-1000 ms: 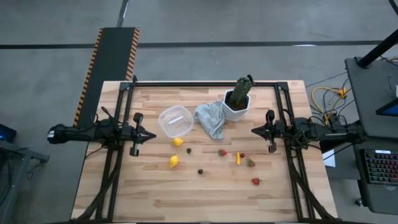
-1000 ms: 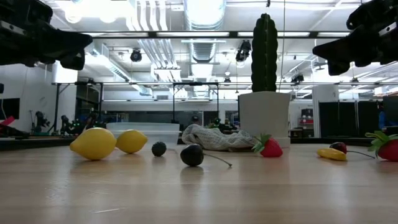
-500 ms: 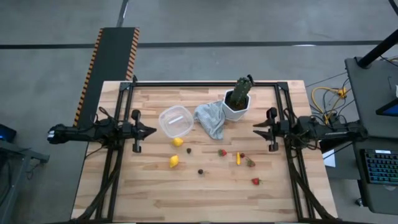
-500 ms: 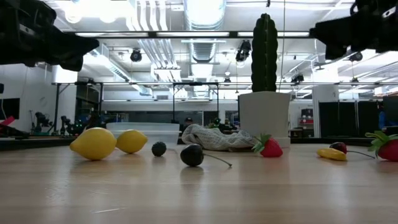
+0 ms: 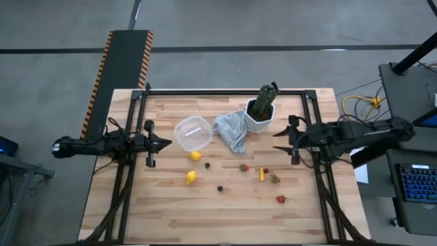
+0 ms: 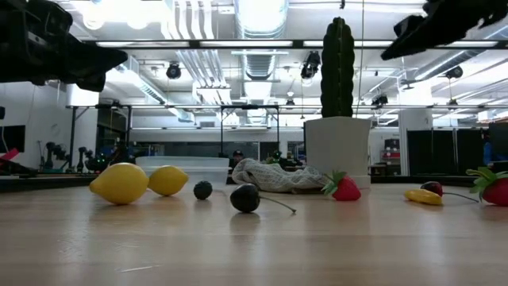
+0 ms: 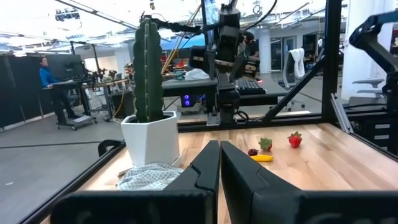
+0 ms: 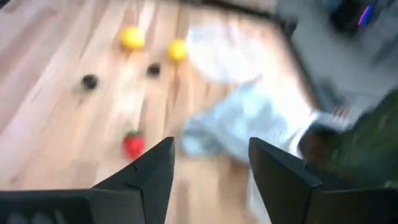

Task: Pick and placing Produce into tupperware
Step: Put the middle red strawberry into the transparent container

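Right gripper (image 5: 276, 133) hangs in the air over the right side of the table (image 5: 164, 212), just beside the white plant pot (image 5: 259, 119) and above the strawberries, its fingers (image 8: 155, 171) spread wide with nothing between them (the right wrist view looks down past them at the grey cloth (image 8: 233, 130) and the fruit beyond). Left gripper (image 5: 168, 144) waits near the left edge, just beside the clear container (image 5: 192, 132), fingers pressed together and empty. No fruit is in the container as far as the high view shows; its floor reads as bare plastic. All pieces lie loose on the wood: one lemon (image 5: 195, 156) just in front of the container, a second lemon (image 5: 191, 178) nearer the front edge, a small dark piece (image 5: 207, 165) beside the first lemon, another dark one (image 5: 220, 188) toward the middle. To the right sit a strawberry (image 5: 244, 167), the thin yellow-orange piece (image 5: 261, 173), a small red piece (image 5: 265, 170) touching or nearly touching it, a brownish one (image 5: 274, 178), and a last strawberry (image 5: 280, 199) near the front. Judgement: task at its start, nothing placed, every piece left to move. The right gripper, open and tilted downward, looks set for a first pick among the nearby strawberries; which piece cannot be told.
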`<control>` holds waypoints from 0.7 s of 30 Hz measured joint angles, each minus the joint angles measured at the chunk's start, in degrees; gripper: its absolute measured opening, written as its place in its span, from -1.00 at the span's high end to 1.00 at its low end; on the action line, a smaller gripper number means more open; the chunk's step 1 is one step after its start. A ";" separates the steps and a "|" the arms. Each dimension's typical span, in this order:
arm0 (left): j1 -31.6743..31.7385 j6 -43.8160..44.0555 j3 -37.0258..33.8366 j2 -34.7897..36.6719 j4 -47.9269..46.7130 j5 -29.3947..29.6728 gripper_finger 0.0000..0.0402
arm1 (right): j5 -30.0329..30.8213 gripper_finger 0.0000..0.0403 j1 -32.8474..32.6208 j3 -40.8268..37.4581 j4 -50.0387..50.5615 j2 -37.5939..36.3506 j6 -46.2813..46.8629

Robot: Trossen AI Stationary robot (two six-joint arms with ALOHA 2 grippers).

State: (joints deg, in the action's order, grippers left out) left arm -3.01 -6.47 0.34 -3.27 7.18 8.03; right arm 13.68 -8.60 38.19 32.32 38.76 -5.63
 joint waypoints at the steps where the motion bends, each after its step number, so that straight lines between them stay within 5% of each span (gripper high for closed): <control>1: 0.00 0.08 0.00 0.01 0.01 0.00 1.00 | -1.41 0.03 -0.02 2.29 3.36 1.24 2.82; 7: 0.00 0.09 0.00 0.01 0.13 -0.01 1.00 | -11.91 0.07 -0.54 7.76 12.91 5.29 19.71; 11: 0.00 0.08 0.00 0.00 0.10 -0.02 1.00 | -12.43 0.07 -5.10 5.62 13.66 7.85 28.07; 16: 0.00 0.12 0.00 0.00 0.11 -0.02 1.00 | -7.41 0.08 -15.72 3.28 8.70 13.47 32.16; 21: 0.00 0.14 0.00 0.02 0.31 -0.02 1.00 | 5.30 0.09 -25.81 2.85 9.80 19.39 35.45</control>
State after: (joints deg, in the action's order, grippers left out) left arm -3.01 -6.33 0.34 -3.25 7.49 8.01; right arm 18.98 -34.41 41.03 42.13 58.16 29.82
